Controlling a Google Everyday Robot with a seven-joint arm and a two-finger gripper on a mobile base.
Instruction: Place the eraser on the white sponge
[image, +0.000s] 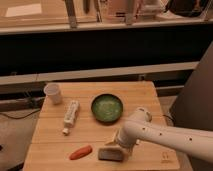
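My gripper (116, 146) is down at the table's front edge, at the end of the white arm that reaches in from the right. Its jaws stand wide and look open. I see no white sponge. A dark grey-brown patch, the eraser (111, 156), shows just below the gripper. The gripper hides part of it, so I cannot tell what it rests on.
On the wooden table (145, 92), an orange carrot-like piece (80, 152) lies left of the eraser. A green bowl (107, 108) sits mid-table, a white bottle (71, 116) lies on its side to the left, and a white cup (53, 93) stands at the back left.
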